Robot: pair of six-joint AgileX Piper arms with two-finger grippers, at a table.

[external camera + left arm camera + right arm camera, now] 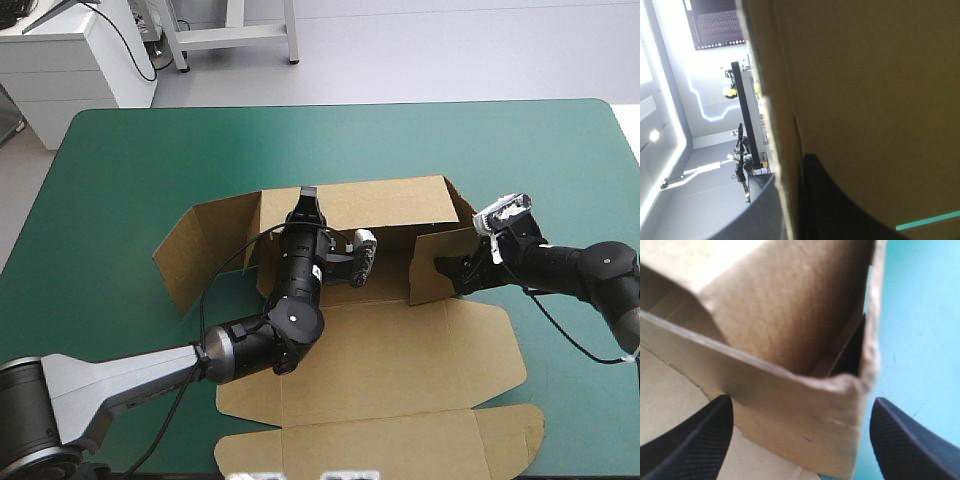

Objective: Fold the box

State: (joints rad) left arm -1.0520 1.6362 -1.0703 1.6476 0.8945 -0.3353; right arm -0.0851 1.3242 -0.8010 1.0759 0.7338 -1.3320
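Brown box (390, 350) at middle of desk (140, 150), back and side walls raised, lid flat toward near edge. Back wall's top edge clamped in left pincer (307, 196). Wide-open right pincer (802, 402) straddles right wall's corner.

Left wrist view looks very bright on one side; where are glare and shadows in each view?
Left wrist view: strong glare from the room past the edge of the box; the board's face is dim. Right wrist view: a deep shadow sits inside the folded corner. High view: even light, only soft shadows at the foot of the raised walls on the teal-green cover.
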